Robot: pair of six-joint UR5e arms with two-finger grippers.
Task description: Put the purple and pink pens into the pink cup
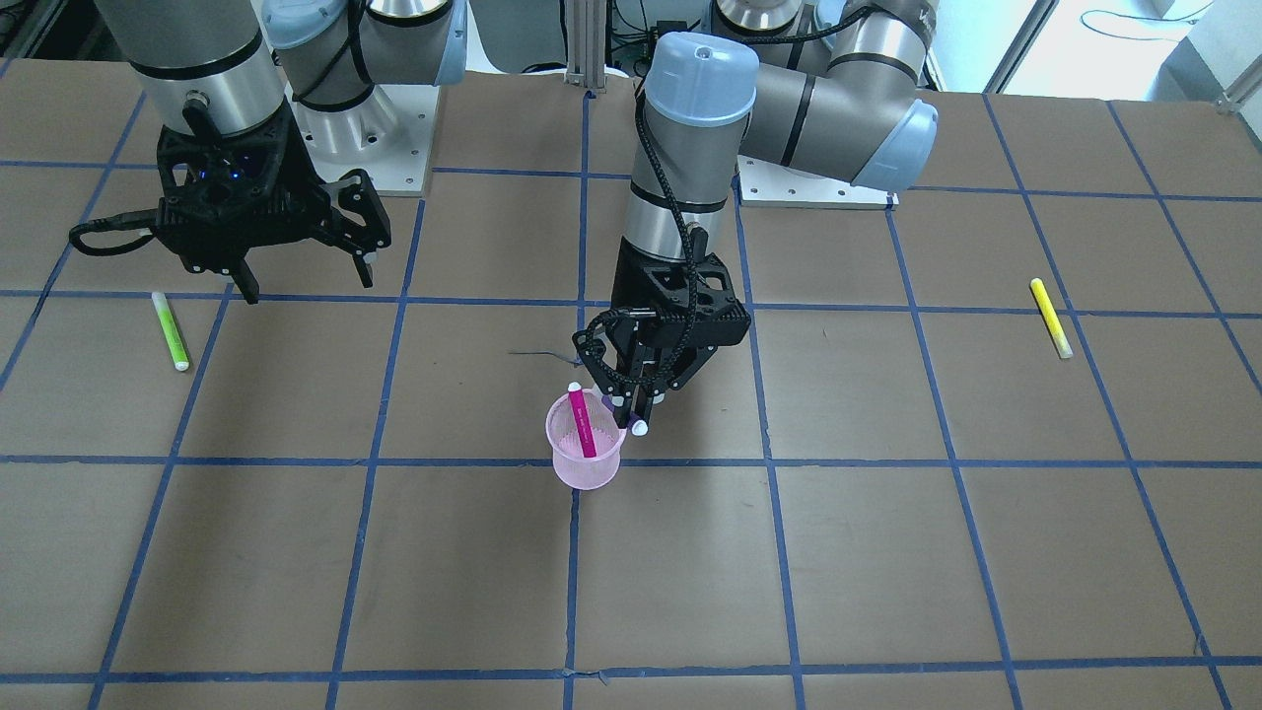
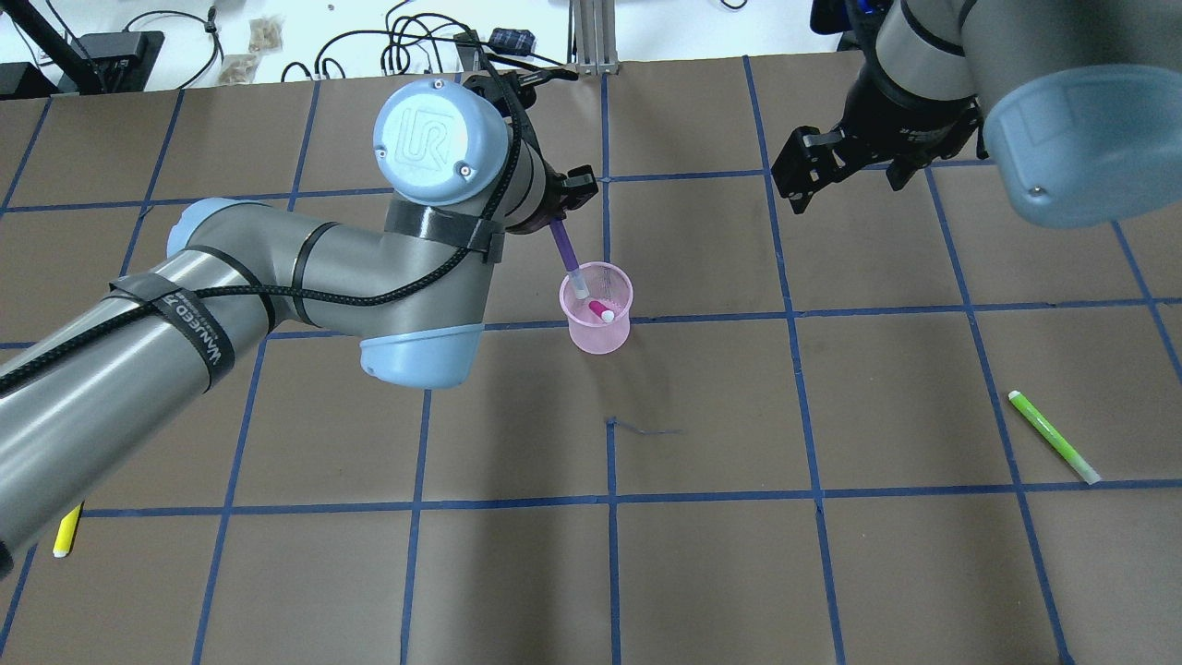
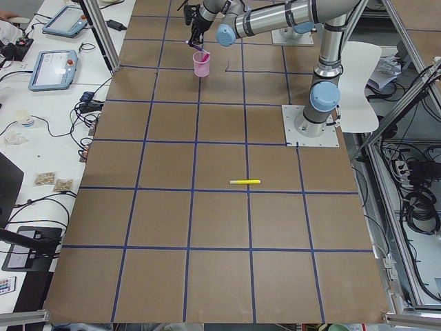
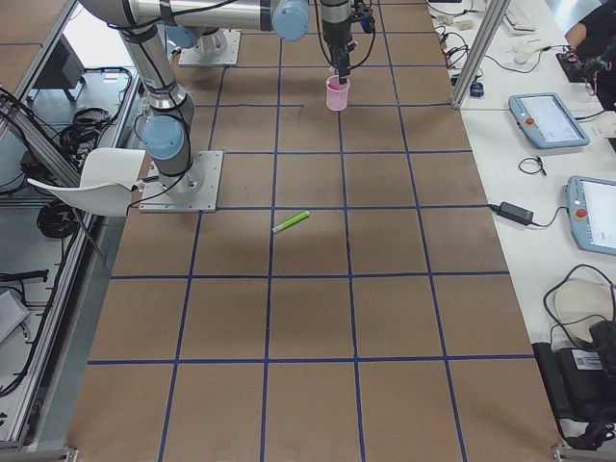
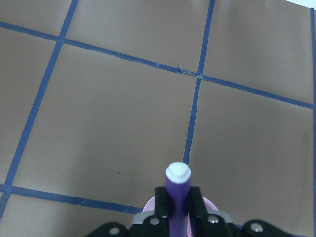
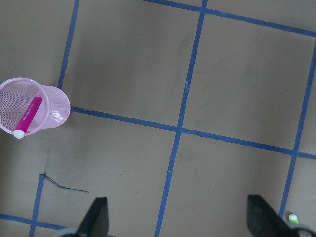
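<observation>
The pink mesh cup (image 1: 585, 471) stands upright near the table's middle, with the pink pen (image 1: 582, 422) leaning inside it. My left gripper (image 1: 636, 399) is shut on the purple pen (image 2: 565, 247) and holds it tilted, its white lower tip at the cup's rim; I cannot tell if the tip is inside. In the left wrist view the purple pen (image 5: 177, 197) sits between the fingers, the cup's edge (image 5: 148, 206) behind it. My right gripper (image 1: 296, 247) hangs open and empty, well away from the cup. The right wrist view shows the cup (image 6: 49, 106) and pink pen (image 6: 28, 117).
A green pen (image 1: 170, 330) lies on the table below my right gripper. A yellow pen (image 1: 1051, 318) lies far off on my left side. Blue tape lines grid the brown table. A thin dark scrap (image 2: 646, 429) lies near the cup.
</observation>
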